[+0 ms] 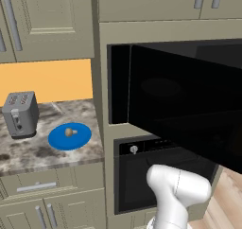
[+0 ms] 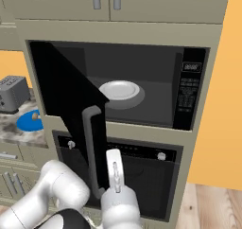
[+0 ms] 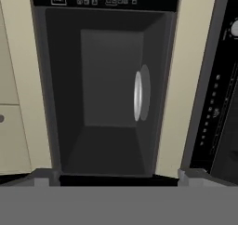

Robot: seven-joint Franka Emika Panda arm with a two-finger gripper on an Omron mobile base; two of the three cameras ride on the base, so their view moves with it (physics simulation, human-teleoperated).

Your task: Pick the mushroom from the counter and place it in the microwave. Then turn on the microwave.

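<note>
Mushroom [image 1: 70, 132] on blue plate [image 1: 56, 140], well left of open end effector [image 3: 114, 180].

Speckled marble-look counter [image 1: 28, 152] is carrying a grey toaster [image 1: 20, 113] at its back left | a blue round plate [image 1: 69, 136] is lying beside it toward the front edge | a tan mushroom [image 1: 70, 132] is sitting on the plate, not on the stone.

The microwave [image 2: 142, 88] stands open, its cavity bare but for the white turntable plate [image 2: 119, 89]. The swung-out door [image 2: 71, 110] and its grey handle [image 2: 92, 147] jut between the cavity and the counter [image 1: 47, 150], where a toaster [image 1: 20, 113] stands.
</note>
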